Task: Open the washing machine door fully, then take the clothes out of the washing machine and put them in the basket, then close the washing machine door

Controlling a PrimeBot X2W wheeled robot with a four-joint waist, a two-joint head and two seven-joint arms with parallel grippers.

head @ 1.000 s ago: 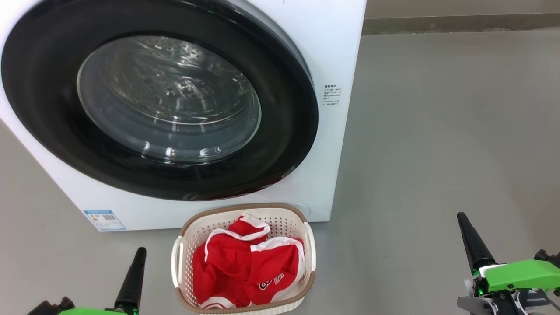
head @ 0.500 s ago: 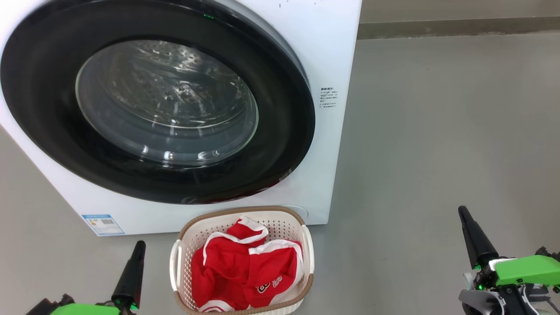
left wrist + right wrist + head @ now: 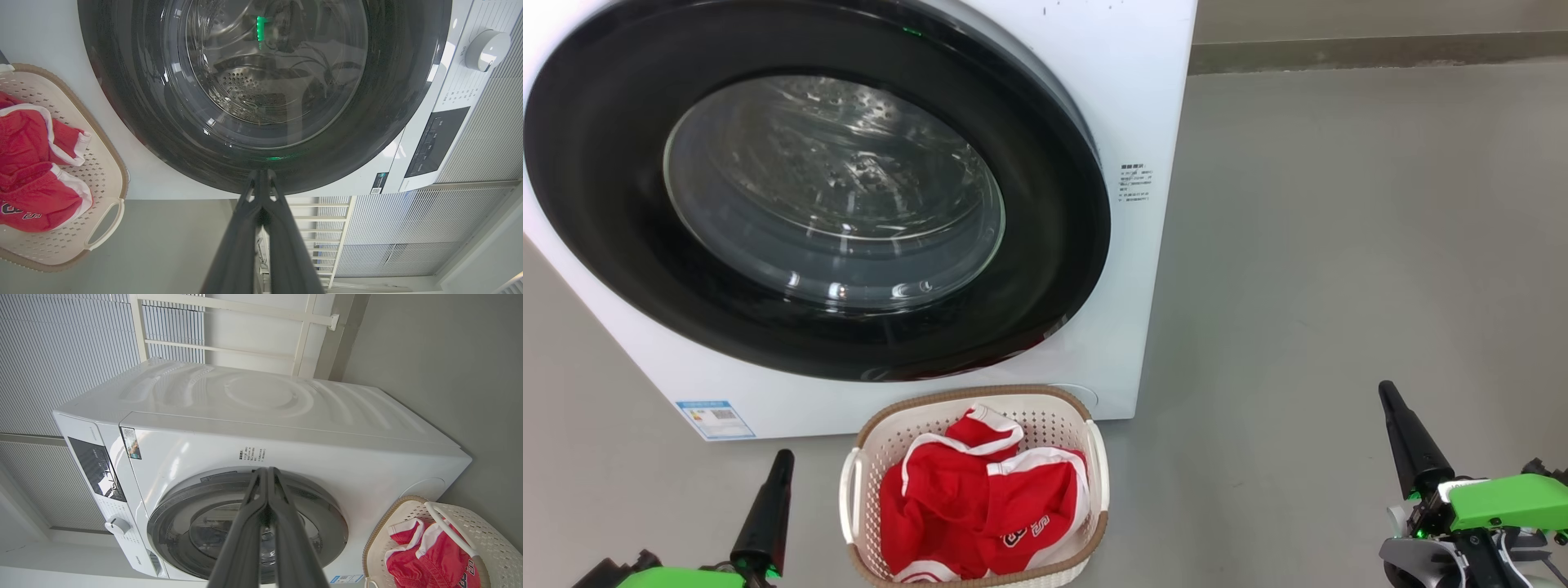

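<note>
The washing machine (image 3: 1152, 98) stands on the grey floor (image 3: 1339, 245) with its door (image 3: 1062, 245) shut. The door's black rim lies flush against the white front, and the steel drum shows through the glass window. In the head view the basket (image 3: 968, 394) sits on the floor at the door's 6 o'clock, just in front of the machine's base. The clothes (image 3: 980, 506), red with white trim, lie bunched inside the basket, with a small dark logo toward their 5 o'clock side.

The left end effector (image 3: 783, 461) hangs at the basket's 9 o'clock, near it but apart, its two dark fingers clenched together and holding nothing. The right end effector (image 3: 1387, 394) is at the basket's 3 o'clock, well apart from it over the floor, likewise clenched with nothing in it. Both point toward 12 o'clock, the right one leaning a little to 11.

A blue label (image 3: 715, 416) is stuck on the machine's front at the door's 7 o'clock. In the left wrist view a round white knob (image 3: 488, 49) sits at the door's 3 o'clock.
</note>
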